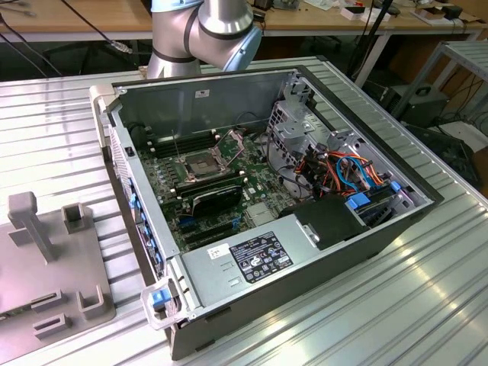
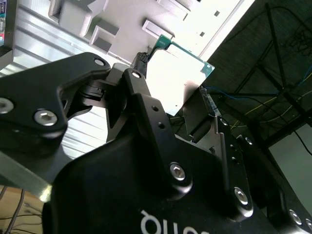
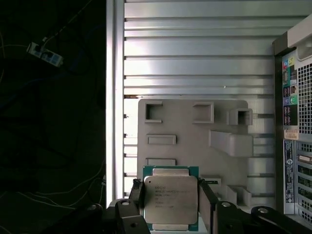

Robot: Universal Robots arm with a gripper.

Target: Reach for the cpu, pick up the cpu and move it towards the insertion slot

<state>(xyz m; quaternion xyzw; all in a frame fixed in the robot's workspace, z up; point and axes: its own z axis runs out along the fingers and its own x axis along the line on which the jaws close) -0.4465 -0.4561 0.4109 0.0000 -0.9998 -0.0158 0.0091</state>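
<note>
On the ribbed aluminium worktop (image 1: 427,290) lay an open computer case (image 1: 358,252) of grey sheet steel, its side off and the green board bare to the open room above. Beyond its far wall rose the arm (image 1: 202,30), with smooth silver and pale blue joints. At the exterior view's left, beside the case, sat a matt grey fixture plate (image 1: 46,267) with raised blocks and square pockets.

Inside the case the insertion slot (image 1: 200,164) showed a shiny square frame round a dark centre, its hinged plate (image 1: 232,141) tilted up. Long memory slots (image 1: 171,145) flanked it and a black card (image 1: 217,200) with a curved shroud lay just on its near side. A steel drive cage (image 1: 305,130) and orange and blue cables (image 1: 347,171) crowded the right.

The black end effector (image 3: 170,195) was drawn narrow on the cpu (image 3: 170,202), a finger on each opposite edge. The cpu, a thin silvery square on a green backing, hung over the fixture plate, outside the case.
</note>
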